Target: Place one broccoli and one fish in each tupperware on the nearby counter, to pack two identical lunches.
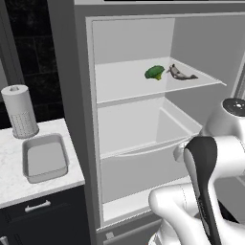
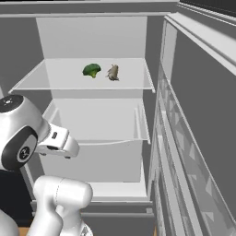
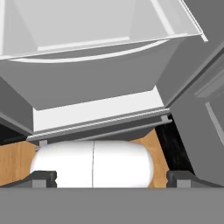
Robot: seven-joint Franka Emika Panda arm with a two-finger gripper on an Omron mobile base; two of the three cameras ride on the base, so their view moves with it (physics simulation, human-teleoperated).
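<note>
One green broccoli [image 1: 154,72] [image 2: 91,70] lies on the upper shelf of the open fridge, and a grey-brown fish [image 1: 180,72] [image 2: 112,72] rests just to its right. A grey tupperware [image 1: 44,160] sits empty on the white marble counter [image 1: 10,174] left of the fridge. My gripper [image 3: 112,178] is open, its two dark fingertips [image 3: 43,177] set wide apart with nothing between them. It hangs low in front of the fridge, pointing down at the bottom drawer, well below the shelf with the food.
A paper towel roll [image 1: 19,111] stands on the counter behind the tupperware. A pale fridge drawer [image 1: 139,129] [image 2: 97,120] [image 3: 87,57] sits under the food shelf. The open fridge door [image 2: 193,138] stands along the right. Wooden floor [image 3: 15,159] lies below.
</note>
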